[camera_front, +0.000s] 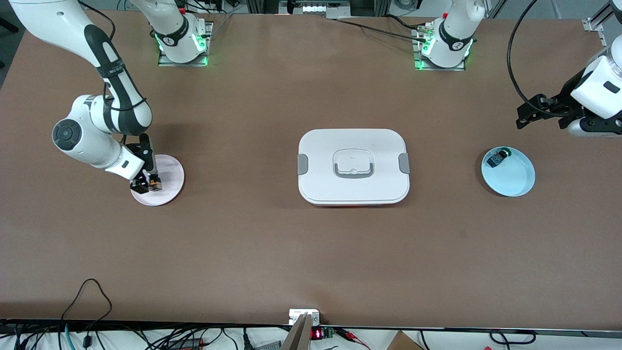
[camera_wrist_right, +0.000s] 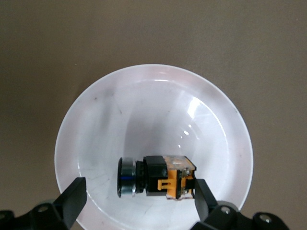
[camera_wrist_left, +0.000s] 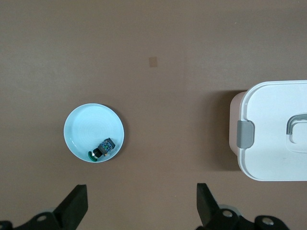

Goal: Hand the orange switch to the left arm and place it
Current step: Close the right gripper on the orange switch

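Brown matte covering spreads over the whole desk point(camera_front: 272, 243), smooth and plain apart from a small paler square patch seen in the left wrist view. Cables trail along the desk edge nearest the front camera, and more cables run between the two green-lit arm bases at the other edge.

At the right arm's end of the desk sits a pale pink plate point(camera_front: 167, 187). On it lies the orange switch point(camera_front: 154, 183), on its side, its metallic end pointing away from one finger of the right end effector point(camera_front: 146, 183). That end effector is just above the plate with its fingers spread wide on either side of the switch; one finger is right at the orange end, the other stands clear of the metal end, so the switch is not clamped.

In the middle of the desk stands the box point(camera_front: 354, 166), lid on, grey clips at both short sides.

Toward the left arm's end lies a light blue plate point(camera_front: 515, 177) holding a small black-blue component point(camera_front: 496, 159) with a green tip. The left end effector point(camera_front: 527, 113) waits in the air with fingers wide apart and nothing between them.
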